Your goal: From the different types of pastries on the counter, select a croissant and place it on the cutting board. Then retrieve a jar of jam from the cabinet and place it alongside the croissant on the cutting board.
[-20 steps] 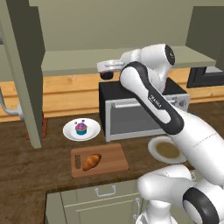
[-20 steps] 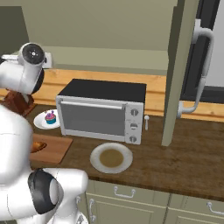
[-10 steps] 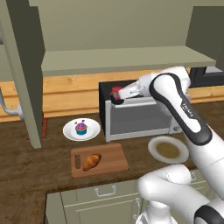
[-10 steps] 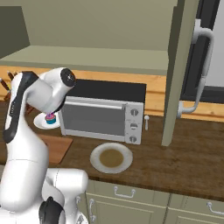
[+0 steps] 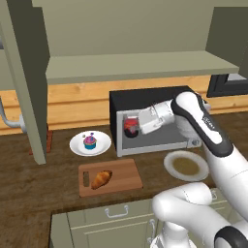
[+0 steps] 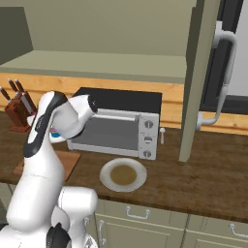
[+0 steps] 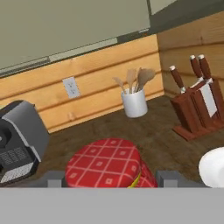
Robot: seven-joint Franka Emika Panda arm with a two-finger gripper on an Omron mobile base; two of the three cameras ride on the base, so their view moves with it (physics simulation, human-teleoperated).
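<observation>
Clamped on a red-lidded jam jar (image 5: 130, 127), the robot's two-finger gripper (image 5: 135, 126) hangs above and right of the croissant-bearing wooden cutting board (image 5: 127, 177).

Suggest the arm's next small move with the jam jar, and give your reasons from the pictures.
Probably lower the tool leftward and down toward the cutting board. The jam jar is gripped in it, hanging in front of the toaster oven, while the croissant already lies on the board with bare wood to its right.
</observation>
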